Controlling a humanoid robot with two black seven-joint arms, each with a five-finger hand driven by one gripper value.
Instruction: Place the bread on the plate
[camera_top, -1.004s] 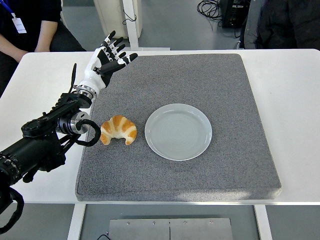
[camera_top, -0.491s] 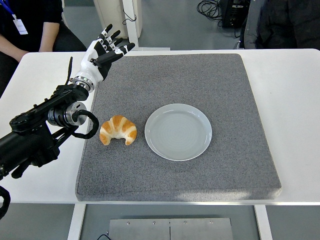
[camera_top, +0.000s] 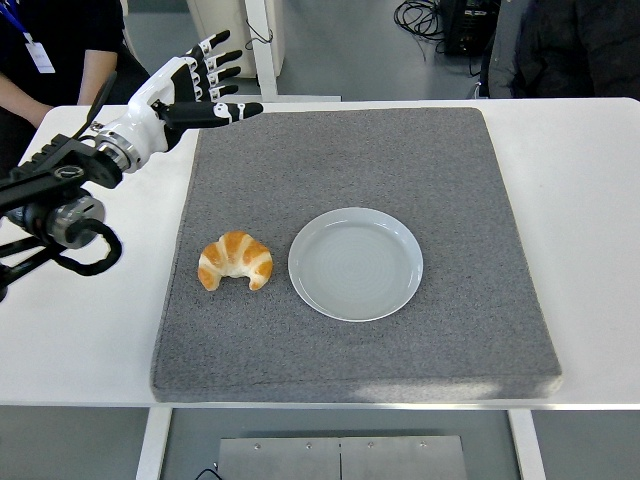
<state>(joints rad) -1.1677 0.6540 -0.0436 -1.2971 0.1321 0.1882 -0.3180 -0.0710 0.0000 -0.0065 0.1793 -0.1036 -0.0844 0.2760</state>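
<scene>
Bread (camera_top: 236, 260) on grey mat (camera_top: 400, 160), just left of plate (camera_top: 356, 263), not touching it.
Left hand (camera_top: 190, 88) far behind the plate to its left, fingers spread, holding nothing.

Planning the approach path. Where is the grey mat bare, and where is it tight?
Bare: the grey felt mat behind the pale round plate, its right side, and the front strip. Tight: the gap between the golden croissant and plate. Left robot hand hovers open over the far-left corner.
</scene>
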